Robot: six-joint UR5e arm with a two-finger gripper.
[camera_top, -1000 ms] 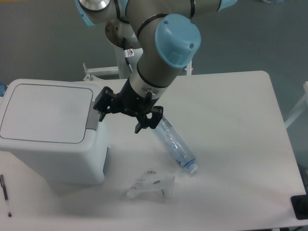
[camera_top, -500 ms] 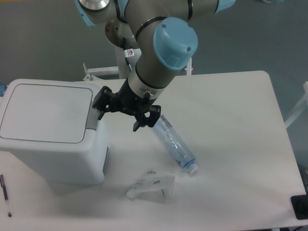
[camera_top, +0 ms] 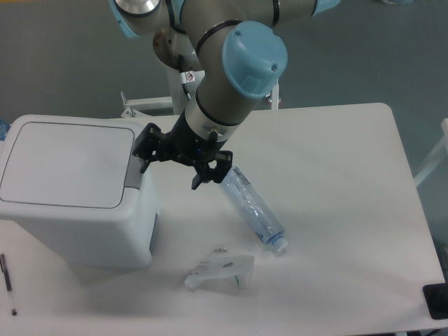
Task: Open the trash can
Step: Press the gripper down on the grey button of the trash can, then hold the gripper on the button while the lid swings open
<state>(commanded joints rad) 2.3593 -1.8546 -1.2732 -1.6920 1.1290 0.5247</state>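
White plastic makes up the large boxy trash can (camera_top: 73, 189), rounded at the corners, which stands at the desk's (camera_top: 336, 182) left end with its flat hinged lid (camera_top: 66, 162) down. A grey push-button tab (camera_top: 134, 170) sits on the lid's right edge, and that is the edge facing the arm. The black two-finger tool (camera_top: 170, 163) hangs just to the right of the trash can, its fingers spread apart with nothing between them; one fingertip lies over or against the grey tab, though whether it touches cannot be told from this view. The other finger points down toward the desk, away from the trash can.

The coming move turns on this: the tab lies immediately to the left of the tool, so only a slight shift that way and a press down should release the lid.

Right of the trash can, beyond the tool, a clear crumpled plastic bottle (camera_top: 253, 210) lies on its side, and a small clear wrapped packet (camera_top: 220, 271) lies nearer the front. A thin dark pen (camera_top: 8, 282) rests in front of the trash can.
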